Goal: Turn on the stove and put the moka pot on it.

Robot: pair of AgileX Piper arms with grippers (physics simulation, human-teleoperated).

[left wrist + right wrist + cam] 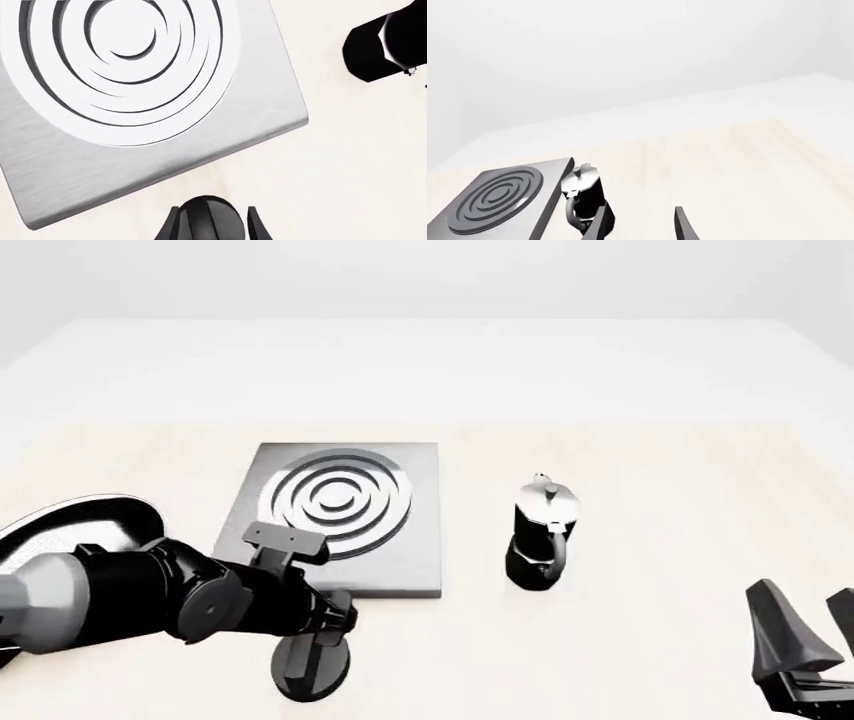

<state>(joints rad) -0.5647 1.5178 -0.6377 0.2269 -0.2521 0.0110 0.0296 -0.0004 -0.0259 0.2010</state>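
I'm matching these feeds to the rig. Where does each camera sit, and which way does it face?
Front: above and behind the arms, facing forward over the table; shows the left arm and right gripper.
Left wrist: looks down on the knob between its fingers, beside the stove.
Right wrist: looks low across the table toward the moka pot.
All three share stove and moka pot.

bright, even, washed-out renders; soft faint shadows, stove (153,145) rings perhaps overexposed.

Front overlooks table; wrists close, low; all share stove (340,520)
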